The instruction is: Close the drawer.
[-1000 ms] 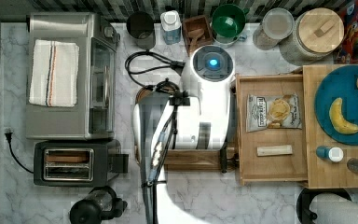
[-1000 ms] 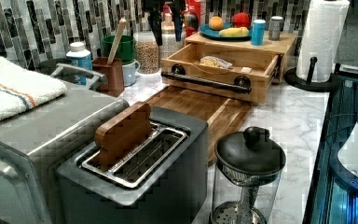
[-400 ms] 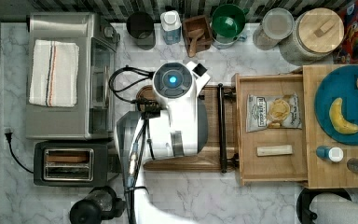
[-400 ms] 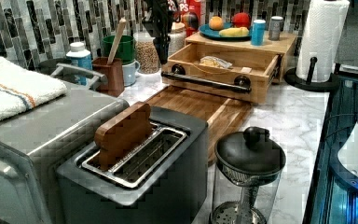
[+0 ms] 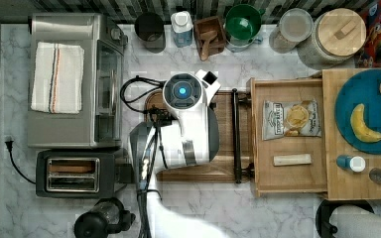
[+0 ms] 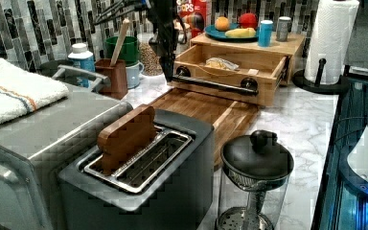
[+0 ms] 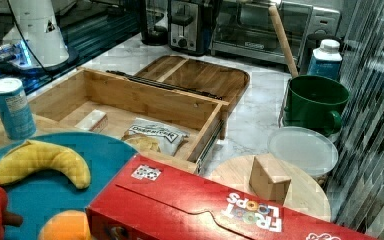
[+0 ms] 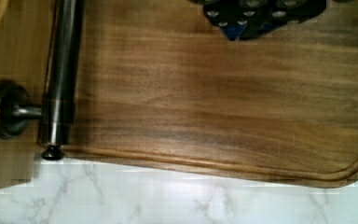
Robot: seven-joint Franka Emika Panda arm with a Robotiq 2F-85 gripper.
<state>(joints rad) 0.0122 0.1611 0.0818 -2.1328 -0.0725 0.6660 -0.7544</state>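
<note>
The drawer (image 5: 287, 176) stands pulled open from under the light-wood board, toward the top view's left. It holds a chip bag (image 5: 291, 119) and a small white block (image 5: 291, 159). Its black bar handle (image 5: 236, 136) lies over the edge of a brown tray (image 5: 225, 171). My arm reaches over that tray. In the left view my gripper (image 6: 168, 72) hangs just by the left end of the handle (image 6: 215, 85), close in front of the drawer (image 6: 230, 67). The wrist view looks down on the handle's end (image 8: 60, 74) and the tray (image 8: 223, 102). In the right view the drawer (image 7: 130, 105) is open.
A toaster oven (image 5: 72, 82) with a towel, a toaster (image 5: 74, 173) and a glass press (image 5: 101, 223) line the top view's left. Cups and jars (image 5: 243, 22) stand along the back. The board (image 5: 340, 186) carries a blue plate (image 5: 369, 111) with fruit.
My arm has come down above the brown tray. The drawer has not moved.
</note>
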